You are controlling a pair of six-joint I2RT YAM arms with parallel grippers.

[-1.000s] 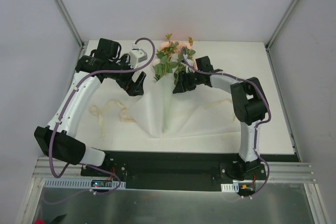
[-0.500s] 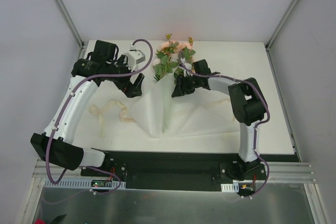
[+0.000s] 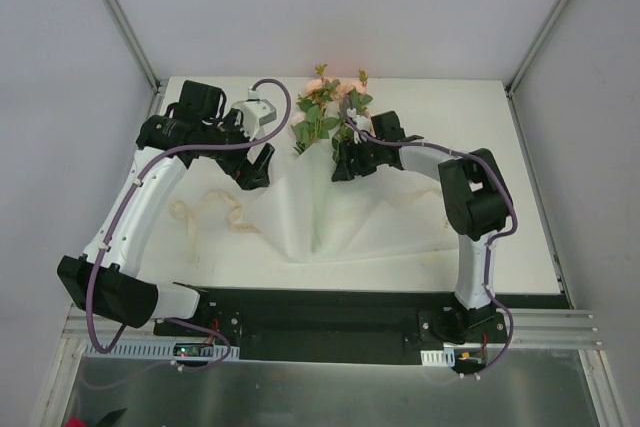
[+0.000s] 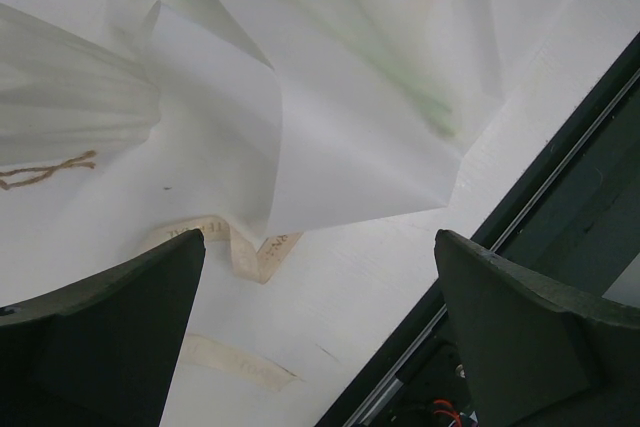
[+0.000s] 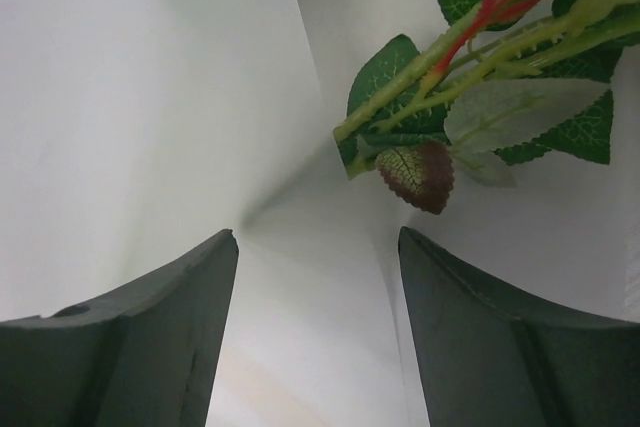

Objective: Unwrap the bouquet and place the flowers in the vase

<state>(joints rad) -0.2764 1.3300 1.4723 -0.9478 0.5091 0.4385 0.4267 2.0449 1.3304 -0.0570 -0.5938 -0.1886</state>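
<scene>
White table [image 3: 505,147], flowers [image 5: 450,59] just beyond parted right gripper [image 5: 318,237], above spread paper [image 5: 150,97]

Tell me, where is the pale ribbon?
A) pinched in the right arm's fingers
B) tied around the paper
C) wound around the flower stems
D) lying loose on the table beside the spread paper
D: the ribbon lies loose on the table beside the spread paper, on the left arm's side.

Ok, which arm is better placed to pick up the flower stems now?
Right. The right gripper, open, sits beside the flowers, stems just ahead of it; the left gripper hangs over the paper and ribbon.
</scene>
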